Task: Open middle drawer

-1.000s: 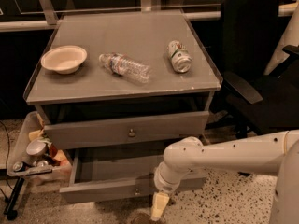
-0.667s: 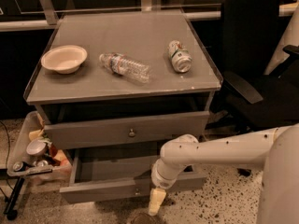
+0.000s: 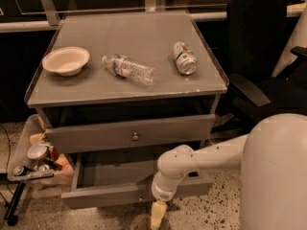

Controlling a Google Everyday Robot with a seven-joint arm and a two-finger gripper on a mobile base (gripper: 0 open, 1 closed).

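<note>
The bench [image 3: 120,92] top keeps a bare strip along its whole front edge. A bowl [image 3: 66,60] sits near the left edge, a bottle [image 3: 128,69] lies on its side about mid-bench, and a can [image 3: 184,58] lies toward the right edge. All three are well apart. A dark chair [image 3: 259,42] crowds the right edge, and a low tray of clutter [image 3: 29,166] stands just off the front-left corner.

Below the front edge, the middle drawer [image 3: 105,195] stands pulled out with its shallow grey inside showing. The drawer above [image 3: 86,138], with a round knob [image 3: 135,137], sits further back.

The hand [image 3: 158,216] hangs just in front of and below the middle drawer's front panel, right of centre. Whether it is spread or pressed together cannot be told.

Against 0.7 s ago the drawer is out by the same amount. The hand is a touch lower, and the white arm [image 3: 201,159] fills more of the lower right.

The arm covers part of the drawer front, the hand is cut off by the lower frame edge, and whatever lies under the middle drawer is hidden
</note>
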